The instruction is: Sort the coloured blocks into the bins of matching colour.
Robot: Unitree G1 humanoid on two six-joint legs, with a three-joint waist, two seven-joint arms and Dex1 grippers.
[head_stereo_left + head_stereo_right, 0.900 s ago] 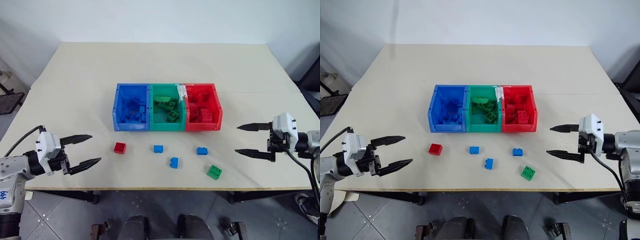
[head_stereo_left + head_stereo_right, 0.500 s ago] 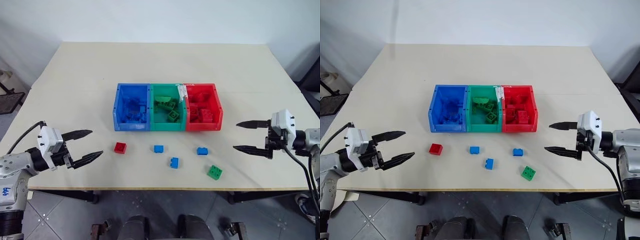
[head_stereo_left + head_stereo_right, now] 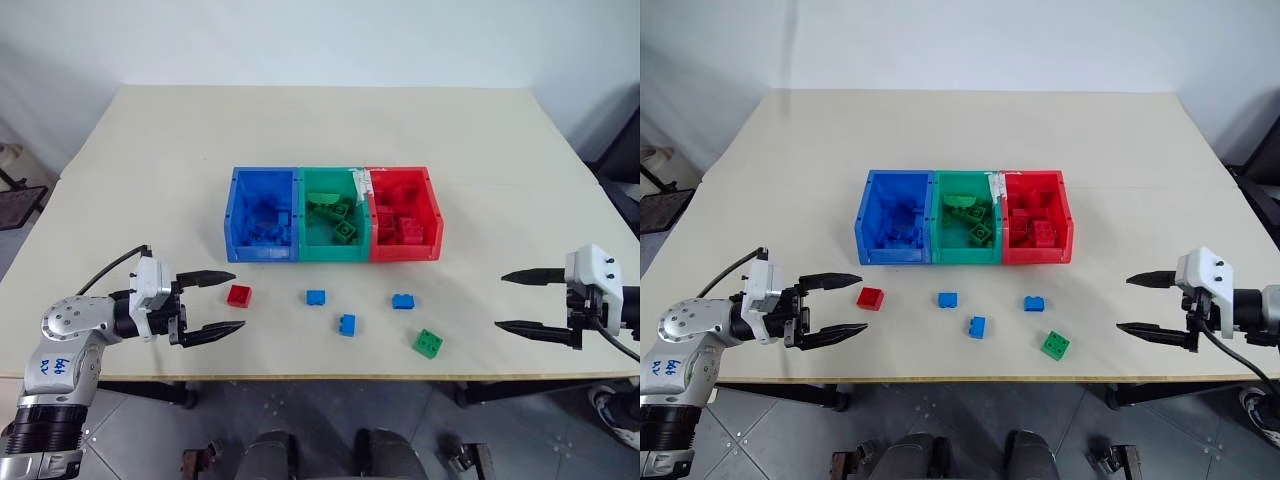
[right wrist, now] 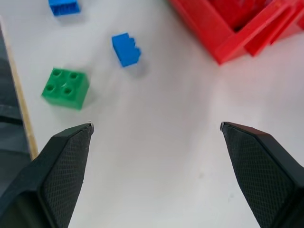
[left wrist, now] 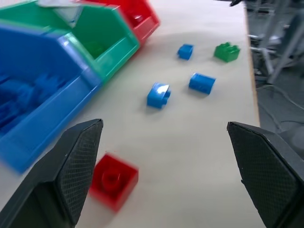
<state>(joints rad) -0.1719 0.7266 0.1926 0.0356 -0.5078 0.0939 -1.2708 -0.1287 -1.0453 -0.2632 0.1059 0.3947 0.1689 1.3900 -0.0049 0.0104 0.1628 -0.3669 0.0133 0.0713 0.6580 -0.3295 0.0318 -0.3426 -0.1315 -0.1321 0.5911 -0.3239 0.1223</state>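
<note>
Left pincer (image 3: 228, 301): gaping wide, empty, just beside small red studded plastic brick (image 3: 239, 295)
Right pincer (image 3: 511, 301): wide too, holding nothing
Risk: low, both fingertips are clear of the brick on the worktop (image 3: 150, 180)

A lab-like test room: bare beige table (image 3: 300, 130), plain white walls, grey tiled floor (image 3: 130, 440).

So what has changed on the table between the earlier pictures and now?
The left gripper, jaws open, has moved in toward the red block and now hangs just beside it. The right gripper, also open, has drawn back toward the table's right edge. Nothing was grasped or released. The five loose blocks and the bins stayed where they were.
</note>
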